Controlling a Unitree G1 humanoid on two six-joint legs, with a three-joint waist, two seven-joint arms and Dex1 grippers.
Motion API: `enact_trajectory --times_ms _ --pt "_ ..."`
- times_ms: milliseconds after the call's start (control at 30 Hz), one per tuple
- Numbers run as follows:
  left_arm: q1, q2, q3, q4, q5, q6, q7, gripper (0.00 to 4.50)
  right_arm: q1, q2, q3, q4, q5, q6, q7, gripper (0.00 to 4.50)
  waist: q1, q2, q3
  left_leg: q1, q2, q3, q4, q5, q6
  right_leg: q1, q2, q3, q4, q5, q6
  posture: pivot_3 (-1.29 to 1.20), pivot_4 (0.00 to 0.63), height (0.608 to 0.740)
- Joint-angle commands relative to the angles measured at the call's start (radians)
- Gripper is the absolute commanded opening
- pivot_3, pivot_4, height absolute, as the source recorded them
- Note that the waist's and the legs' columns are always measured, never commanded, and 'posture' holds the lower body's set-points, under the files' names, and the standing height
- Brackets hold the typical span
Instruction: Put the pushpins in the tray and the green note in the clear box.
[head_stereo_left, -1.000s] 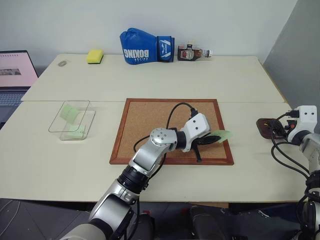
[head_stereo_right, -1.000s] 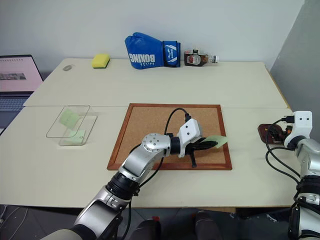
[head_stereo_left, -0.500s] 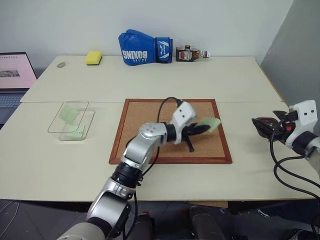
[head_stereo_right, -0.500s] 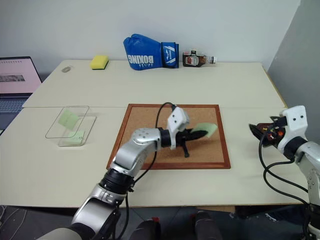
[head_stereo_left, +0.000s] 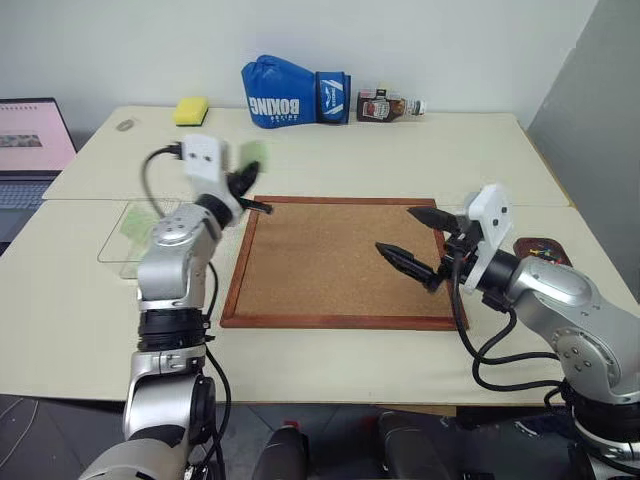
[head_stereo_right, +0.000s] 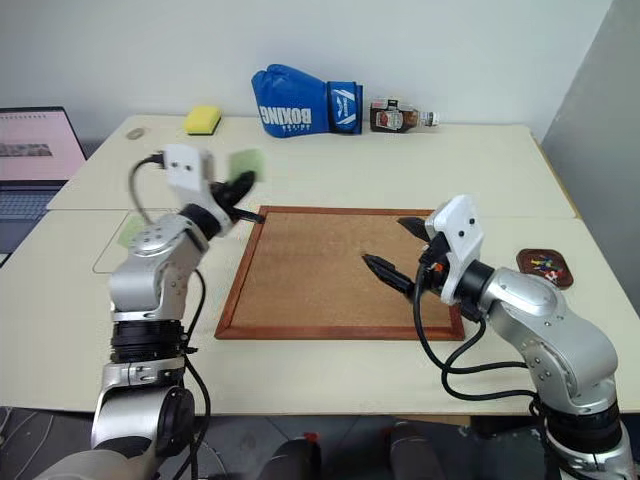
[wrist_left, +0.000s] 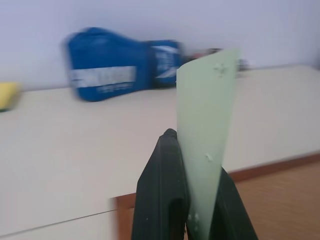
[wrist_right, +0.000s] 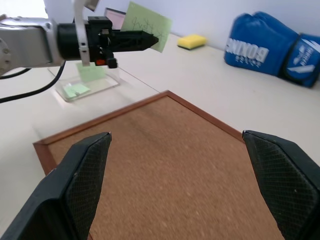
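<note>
Still, the left claw (head_stereo_right: 238, 190) clamped the green note (wrist_left: 206, 135) only by its edge, high at ten o'clock; it could flutter past the clear box (wrist_right: 85, 85). The right claw (head_stereo_left: 420, 245) stood apart, empty.

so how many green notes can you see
3: one green note pinched in the left end effector above the table, and two more in the clear box. Others may be hidden.

1. The clear box (head_stereo_left: 128, 232) is partly hidden behind the left arm, beside the cork board (head_stereo_left: 330, 262).
2. The pushpins (head_stereo_right: 542, 265) in the tray (head_stereo_right: 545, 269) are too small to count.
3. The laptop (head_stereo_left: 28, 140) is cut off at the picture's edge.
</note>
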Motion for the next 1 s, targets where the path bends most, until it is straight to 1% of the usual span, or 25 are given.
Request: enact_trajectory --times_ms 33,133,267,367,533,600,633,733,900,1000 --pt "-0.018 0.053 0.115 0.057 0.036 -0.023 0.174 0.00 -0.033 0.012 0.009 -0.025 0.046 -0.020 0.041 4.45 0.001 0.000 0.000 0.000 0.000 0.000 0.000 0.000 0.000 0.000 0.000 -0.001 0.000 0.000 0.000 0.00 0.150 0.740" --pt "0.017 0.091 0.141 0.079 0.054 0.002 0.225 0.00 -0.056 0.043 0.011 -0.022 0.101 -0.027 0.064 4.45 0.001 -0.001 0.000 0.000 0.000 -0.001 0.000 0.000 0.000 0.000 0.000 -0.001 0.001 0.000 0.000 0.00 0.150 0.740" --pt "0.043 0.114 0.151 0.094 0.049 0.026 0.237 0.00 -0.099 0.092 0.019 -0.022 0.130 -0.029 0.044 4.45 0.003 -0.001 0.000 0.001 0.000 -0.001 0.000 0.000 0.000 0.000 0.000 -0.002 0.001 0.000 0.000 0.00 0.150 0.740" --pt "0.053 0.103 0.158 0.077 0.033 0.074 0.254 0.00 -0.121 0.118 0.011 -0.019 0.136 -0.048 0.038 4.45 0.008 -0.001 0.000 0.000 0.000 -0.003 0.001 0.000 0.000 0.001 0.000 -0.004 0.001 0.000 0.000 0.00 0.150 0.740" --pt "0.051 0.102 0.165 0.089 0.009 0.120 0.256 0.00 -0.130 0.123 0.018 -0.012 0.123 -0.064 0.031 4.45 0.008 -0.001 0.000 0.000 0.000 -0.004 0.000 0.000 0.000 0.001 0.000 -0.004 0.001 0.000 0.000 0.00 0.150 0.740" --pt "0.055 0.104 0.164 0.096 0.001 0.119 0.251 0.40 -0.130 0.123 0.023 -0.009 0.117 -0.069 0.030 4.50 0.007 -0.001 0.000 0.000 0.000 -0.004 0.000 0.000 0.000 0.001 0.000 -0.004 0.001 0.000 -0.001 0.00 0.150 0.740" --pt "0.057 0.104 0.163 0.095 -0.004 0.120 0.247 0.53 -0.130 0.122 0.025 -0.006 0.113 -0.072 0.030 4.50 0.006 -0.001 0.000 0.000 0.000 -0.004 0.000 0.000 0.000 0.001 0.000 -0.004 0.001 0.000 -0.001 0.00 0.150 0.740" --pt "0.062 0.101 0.160 0.083 -0.009 0.123 0.257 1.20 -0.125 0.111 0.037 0.004 0.088 -0.085 0.036 4.50 0.006 -0.001 0.000 0.000 0.000 -0.004 0.000 0.000 0.000 0.001 0.000 -0.004 0.002 0.000 -0.001 0.00 0.150 0.740" --pt "0.066 0.102 0.160 0.079 -0.015 0.128 0.267 2.05 -0.125 0.114 0.039 0.016 0.080 -0.093 0.032 4.50 0.005 -0.001 0.000 0.000 0.000 -0.004 0.000 0.000 0.000 0.001 0.000 -0.004 0.002 0.000 -0.001 0.00 0.150 0.740" --pt "0.071 0.101 0.155 0.068 -0.016 0.124 0.265 2.64 -0.122 0.113 0.038 0.017 0.079 -0.093 0.029 4.50 0.005 -0.001 0.000 0.000 0.000 -0.004 0.000 0.000 0.000 0.001 0.000 -0.004 0.001 0.000 -0.001 0.00 0.150 0.740"
